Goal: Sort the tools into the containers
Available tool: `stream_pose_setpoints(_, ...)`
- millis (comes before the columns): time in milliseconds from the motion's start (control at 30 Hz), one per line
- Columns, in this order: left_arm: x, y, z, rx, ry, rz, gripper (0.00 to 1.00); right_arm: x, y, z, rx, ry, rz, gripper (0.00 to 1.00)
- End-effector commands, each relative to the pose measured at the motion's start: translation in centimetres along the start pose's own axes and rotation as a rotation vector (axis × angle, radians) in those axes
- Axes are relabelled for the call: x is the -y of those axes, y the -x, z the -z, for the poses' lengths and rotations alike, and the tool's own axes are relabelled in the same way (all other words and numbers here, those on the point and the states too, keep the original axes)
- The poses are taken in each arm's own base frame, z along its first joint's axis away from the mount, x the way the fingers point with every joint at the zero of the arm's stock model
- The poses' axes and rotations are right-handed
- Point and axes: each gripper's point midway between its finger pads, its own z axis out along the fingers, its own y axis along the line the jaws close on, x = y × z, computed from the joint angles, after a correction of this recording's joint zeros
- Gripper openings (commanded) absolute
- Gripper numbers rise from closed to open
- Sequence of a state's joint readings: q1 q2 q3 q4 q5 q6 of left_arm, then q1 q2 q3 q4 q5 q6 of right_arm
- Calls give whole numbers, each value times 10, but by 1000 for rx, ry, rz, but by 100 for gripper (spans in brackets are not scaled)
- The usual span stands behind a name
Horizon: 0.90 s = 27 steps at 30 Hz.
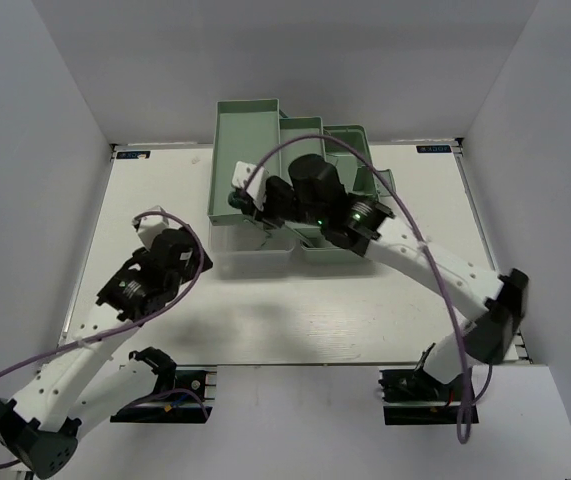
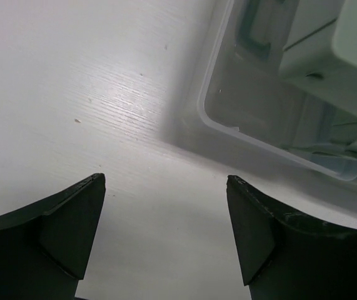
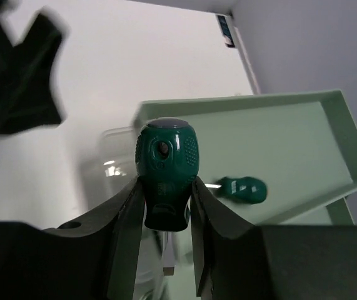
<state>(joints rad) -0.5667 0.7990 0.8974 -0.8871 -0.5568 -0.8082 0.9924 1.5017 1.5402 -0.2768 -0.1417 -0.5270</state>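
My right gripper [image 3: 165, 187] is shut on a stubby green-handled screwdriver [image 3: 165, 159], handle end up and its blade pointing down between the fingers. It hangs over the near end of a pale mint-green tray [image 3: 303, 144] of the toolbox [image 1: 250, 130]. Another green-handled screwdriver [image 3: 244, 189] lies flat in that tray. In the top view the right gripper [image 1: 240, 200] reaches over the toolbox's left side. My left gripper [image 2: 165, 187] is open over the bare table with nothing between its fingers [image 2: 72, 225], just beside the translucent lid [image 2: 228, 94]. No other tools show.
The toolbox stands at the back middle of the white table [image 1: 295, 310], its trays folded out. White walls close in the left, back and right. The left arm [image 1: 150, 270] sits at the table's left, seen as a dark blur [image 3: 22, 75] in the right wrist view.
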Motion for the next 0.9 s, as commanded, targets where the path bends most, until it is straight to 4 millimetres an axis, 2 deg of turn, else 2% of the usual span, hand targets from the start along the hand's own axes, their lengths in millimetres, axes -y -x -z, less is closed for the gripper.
stream_pose_setpoints(0,18,-21,-18,-59,-52,24,88,42,-33,-45,-81,-107,-1,0)
stream_pose_setpoints(67,19,-46,-29,-133,-63,-14,88,57,-35,-58,-86,-140,-7,0)
stream_pose_setpoints(100,22,-53,-33,-151,-76,-15,90,67,-58,-83,-136,-156,-21,0)
stream_pose_setpoints(133,16,-67,-36,-187,-68,-29,90,80,-48,-85,-128,-178,-21,0)
stream_pose_setpoints(167,14,-71,-38,-190,-65,-32,90,89,-55,-87,-162,-205,-23,9)
stream_pose_setpoints(200,12,-77,-39,-207,-62,-24,90,99,-56,-95,-165,-216,-35,28)
stream_pose_setpoints(233,8,-79,-37,-201,-68,-19,90,98,-68,-101,-196,-200,-50,41)
stream_pose_setpoints(267,9,-77,-35,-192,-78,-13,90,103,-59,-98,-179,-202,-54,59)
stream_pose_setpoints(333,0,-79,-32,-193,-67,0,90,94,-45,-91,-113,-132,-84,63)
stream_pose_setpoints(367,2,-72,-25,-165,-98,21,90,88,-45,-84,-96,-117,-89,65)
stream_pose_setpoints(433,-4,-75,-23,-158,-105,25,90,76,-7,-58,30,-37,-97,67)
stream_pose_setpoints(467,-8,-77,-21,-156,-107,27,90,49,-26,-61,22,54,-119,68)
stream_pose_setpoints(500,-8,-73,-16,-133,-132,44,83,42,-27,-56,40,80,-123,68)
stream_pose_setpoints(533,-12,-79,-16,-141,-123,66,76,47,-10,-41,111,70,-88,70)
stream_pose_setpoints(567,-16,-82,-15,-146,-118,72,69,20,-27,-38,134,158,-81,70)
stream_pose_setpoints(600,-20,-85,-14,-147,-116,81,55,19,-22,-36,176,156,-55,71)
stream_pose_setpoints(633,-18,-86,-14,-155,-121,90,49,18,-19,-27,199,156,-42,71)
stream_pose_setpoints(667,-22,-92,-15,-168,-106,91,45,-3,-29,-23,214,235,-43,71)
stream_pose_setpoints(767,-21,-93,-14,-175,-112,91,47,-21,-31,-16,246,328,-29,71)
stream_pose_setpoints(833,-24,-93,-15,-173,-98,96,58,-28,-32,-14,250,365,-2,70)
stream_pose_setpoints(867,-24,-93,-15,-173,-98,96,60,-36,-39,-17,231,401,-20,67)
